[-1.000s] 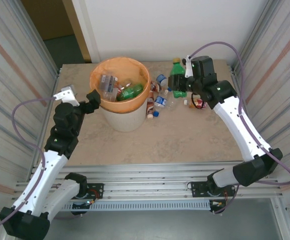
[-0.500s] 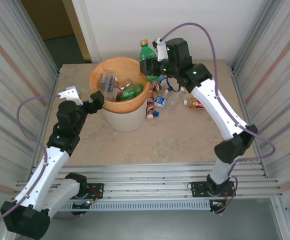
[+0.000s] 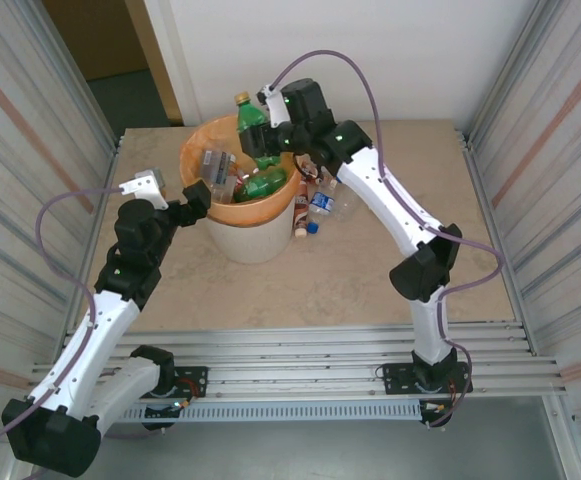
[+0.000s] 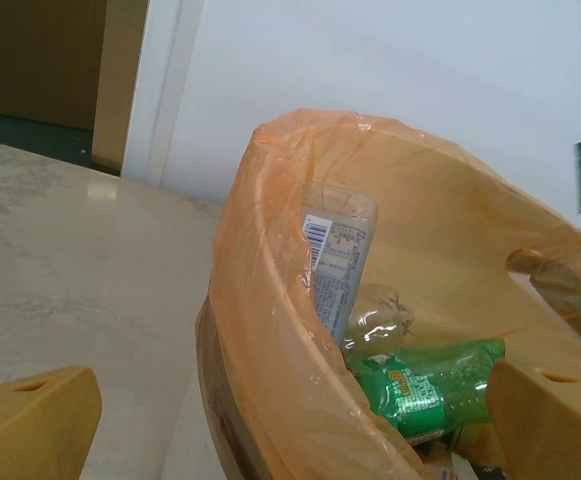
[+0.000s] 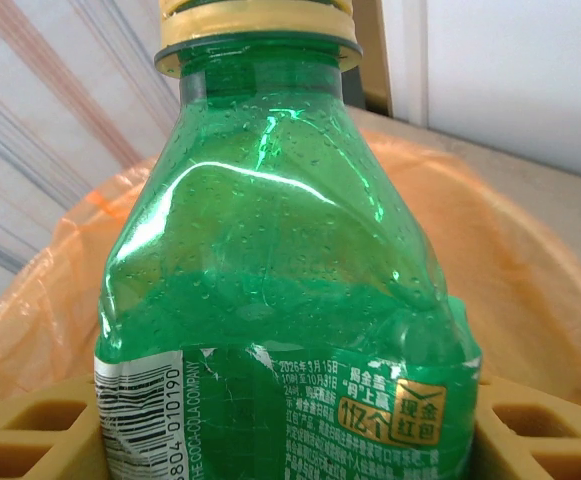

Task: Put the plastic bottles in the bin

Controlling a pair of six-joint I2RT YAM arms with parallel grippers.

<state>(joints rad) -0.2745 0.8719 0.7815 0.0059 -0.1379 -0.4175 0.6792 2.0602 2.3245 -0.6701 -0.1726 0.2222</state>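
Green bottle (image 3: pixel 253 135) pinched upright by right gripper (image 3: pixel 267 145) above bin (image 3: pixel 250 238) (barcode (image 5: pixel 140 425) legible from wrist); left gripper (image 3: pixel 195 200) agape.

The green bottle (image 5: pixel 280 280) is cut at its label by the lower edge (base unseen).

place: robot lab cell | evid: alu rail frame (image 3: pixel 300 350), corrugated side panels (image 3: pixel 30 110)

Green bottle (image 3: pixel 254 135) hangs over the bin (image 3: pixel 242 240) (open tabletop (image 3: pixel 350 280) in front, loose bottles (image 3: pixel 322 203) right).
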